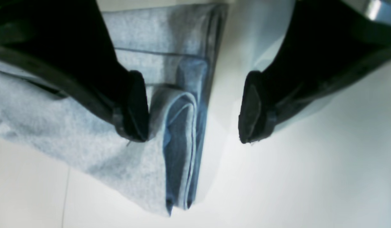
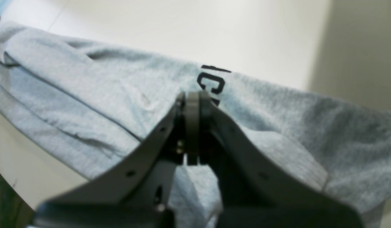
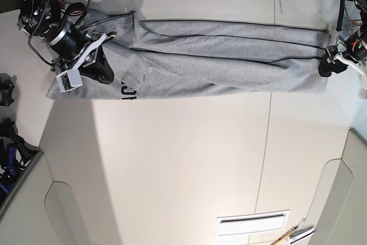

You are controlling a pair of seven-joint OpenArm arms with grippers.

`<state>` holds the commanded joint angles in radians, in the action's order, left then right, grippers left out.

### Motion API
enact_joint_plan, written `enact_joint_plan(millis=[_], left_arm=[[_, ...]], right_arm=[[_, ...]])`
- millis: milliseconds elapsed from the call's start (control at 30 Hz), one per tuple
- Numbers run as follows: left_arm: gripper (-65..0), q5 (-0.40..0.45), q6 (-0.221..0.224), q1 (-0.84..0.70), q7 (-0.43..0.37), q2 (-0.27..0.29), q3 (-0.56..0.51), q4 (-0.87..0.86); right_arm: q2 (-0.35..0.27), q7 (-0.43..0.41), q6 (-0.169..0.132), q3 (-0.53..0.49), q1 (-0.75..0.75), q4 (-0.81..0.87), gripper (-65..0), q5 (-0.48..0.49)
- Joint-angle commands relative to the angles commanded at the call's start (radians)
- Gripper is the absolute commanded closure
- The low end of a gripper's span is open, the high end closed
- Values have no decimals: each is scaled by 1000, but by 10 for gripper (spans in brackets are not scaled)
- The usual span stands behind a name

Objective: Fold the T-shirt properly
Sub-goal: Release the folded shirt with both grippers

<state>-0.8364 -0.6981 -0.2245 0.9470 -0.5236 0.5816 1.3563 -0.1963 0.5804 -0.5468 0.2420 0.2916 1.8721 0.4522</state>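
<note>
"Where's the T-shirt (image 3: pixel 212 76)?"

"Stretched in a long, narrow band across the far part of the bench (image 3: pixel 172 170), its long axis running side to side between the two arms. It's soft, heather-grey cotton, matte, in long layered pleats, with a bit of black block lettering (image 2: pixel 211 82) showing near the right arm's end."

"Which claw matters most for the coming move?"

"The left, I'd say. The T-shirt's narrow end lies right at the left claw (image 1: pixel 194 107), and the band runs away from it toward the right arm. One dark, rounded finger is over the cloth, the other out past the edge, above the bench."

"Has it got hold?"

"No, its fingers stand wide apart, with the layered end loose in the gap. Closing there should catch several layers, though the lower ones could slip."

"And the right claw (image 2: pixel 192 96)?"

"Its slim black fingers are together over the broader, rumpled end. I can't tell whether any cloth is pinched."

"So how far along is it?"

"Partly folded, by my reading: lengthwise pleats made, the long band not doubled up. The bench is pale and smooth, with a thin straight seam (image 3: pixel 265 142)."
</note>
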Motion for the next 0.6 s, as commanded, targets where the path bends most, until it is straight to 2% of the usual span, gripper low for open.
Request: enact_joint_plan(millis=[267, 467, 600], left_arm=[[-476, 2, 0, -31, 8, -1, 0, 0], [-476, -44, 0, -31, 77, -8, 0, 0], [-476, -104, 0, -31, 163, -8, 0, 0]], right_arm=[[0, 0, 0, 0, 0, 0, 0, 0], [0, 4, 0, 0, 0, 0, 0, 0], [0, 3, 0, 0, 0, 0, 0, 0]])
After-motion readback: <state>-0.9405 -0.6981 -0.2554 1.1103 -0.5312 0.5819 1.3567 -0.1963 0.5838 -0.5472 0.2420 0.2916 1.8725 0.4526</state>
